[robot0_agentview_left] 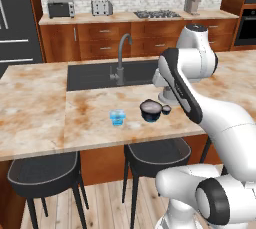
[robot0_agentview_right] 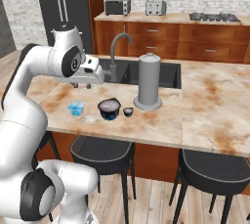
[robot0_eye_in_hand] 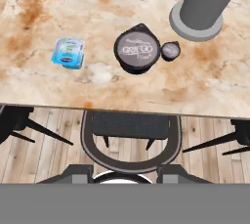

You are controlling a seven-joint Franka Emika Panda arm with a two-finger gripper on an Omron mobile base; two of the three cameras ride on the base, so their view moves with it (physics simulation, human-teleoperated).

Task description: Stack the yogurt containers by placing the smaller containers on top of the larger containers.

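Because the tiny dark cup [robot0_eye_in_hand: 170,50] stands just beside the navy tub [robot0_eye_in_hand: 137,48] near the worktop's [robot0_eye_in_hand: 205,86] front edge (grey cylinder [robot0_eye_in_hand: 205,3] just behind), you could knock both. I cannot tell whether your tool [robot0_agentview_right: 80,85] is apart or together.

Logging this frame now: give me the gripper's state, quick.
Gripper: holds nothing, up above the counter; whether its jaws are open or shut cannot be told. All three cups sit untouched.

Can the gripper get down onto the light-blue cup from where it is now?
Probably yes: the light-blue cup stands alone on the counter, apart from the navy tub, with nothing over it.
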